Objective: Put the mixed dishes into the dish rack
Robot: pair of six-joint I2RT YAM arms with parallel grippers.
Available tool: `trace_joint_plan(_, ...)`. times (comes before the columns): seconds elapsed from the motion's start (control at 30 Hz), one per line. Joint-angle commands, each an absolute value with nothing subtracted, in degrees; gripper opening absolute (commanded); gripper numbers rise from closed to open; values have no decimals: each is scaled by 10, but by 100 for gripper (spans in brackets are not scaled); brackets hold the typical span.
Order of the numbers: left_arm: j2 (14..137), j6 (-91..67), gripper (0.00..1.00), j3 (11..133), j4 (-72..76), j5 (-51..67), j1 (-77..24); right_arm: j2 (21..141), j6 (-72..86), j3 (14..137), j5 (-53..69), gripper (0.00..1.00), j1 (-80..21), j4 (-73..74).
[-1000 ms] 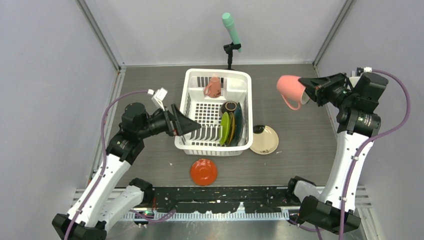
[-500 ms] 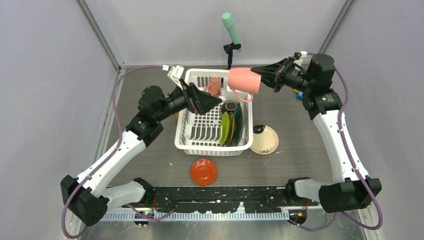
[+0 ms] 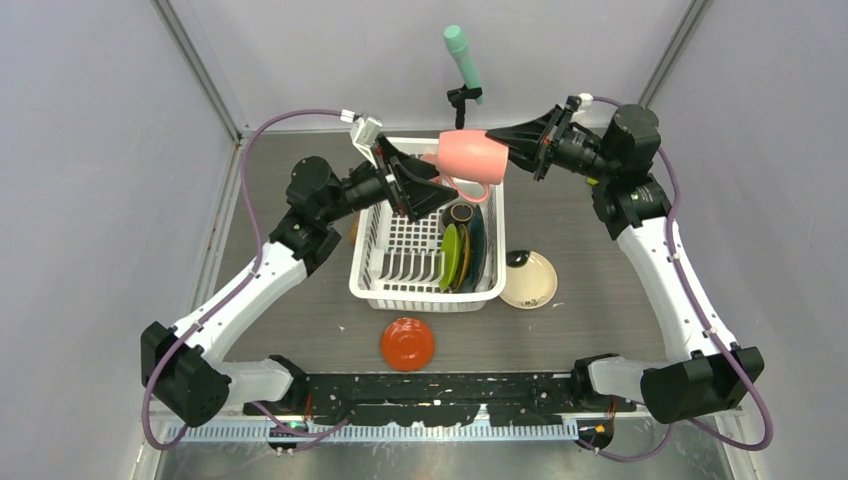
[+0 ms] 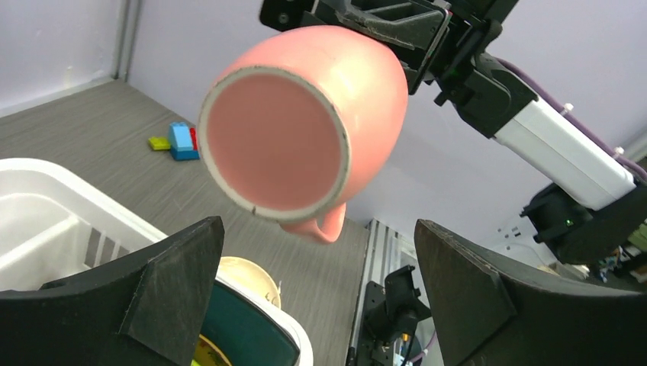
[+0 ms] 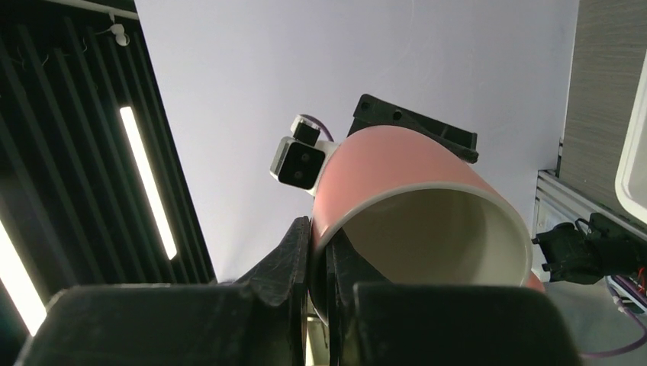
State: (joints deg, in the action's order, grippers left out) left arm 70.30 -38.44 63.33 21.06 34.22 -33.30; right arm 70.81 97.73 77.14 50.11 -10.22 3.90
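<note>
Right end effector (image 3: 508, 150) swung pink mug (image 3: 470, 158) (rim-pinched) over dish rack (image 3: 420, 295).

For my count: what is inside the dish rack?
Dish rack, right side: green plate, yellow plate and teal plate on edge, small brown bowl beyond them. The held pink mug and the left gripper hide its far part.

I count two mugs, both pink: the held mug (image 3: 474, 158) up over the far end, and a second mug (image 3: 431, 158) that is mostly hidden. Four plates: a green plate, a yellow plate (image 3: 451, 257) and a teal plate (image 3: 474, 250) inside the one dish rack (image 3: 420, 297), and a cream plate (image 3: 528, 279) to its right. One brown bowl (image 3: 460, 213). One red-orange dish (image 3: 407, 343), near side. One mint-green cylinder (image 3: 463, 55), far. At least three toy blocks (image 4: 181, 141) in my left wrist view.
</note>
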Motion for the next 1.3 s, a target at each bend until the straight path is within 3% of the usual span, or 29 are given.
trace_joint_plan(0.0,716,-390,100,665,298,412,-333,699,1009,777,523,0,-127,-47)
trace_joint_plan(0.27,704,-320,99,685,236,387,-331,695,988,763,534,0,-149,-26)
trace_joint_plan(0.5,735,-370,87,726,250,483,-327,690,980,761,546,0,-149,-20)
trace_joint_plan(0.8,736,-446,71,716,339,524,-327,701,985,760,563,0,-149,-62)
trace_joint_plan(0.97,751,-492,82,726,377,565,-327,708,1000,760,573,0,-149,-106)
trace_joint_plan(1.07,758,-500,81,736,369,574,-327,709,1002,763,575,0,-149,-113)
trace_joint_plan(1.17,758,-503,67,735,373,572,-327,711,1002,765,576,0,-149,-116)
trace_joint_plan(1.27,762,-505,37,737,372,571,-327,711,1001,762,574,0,-149,-115)
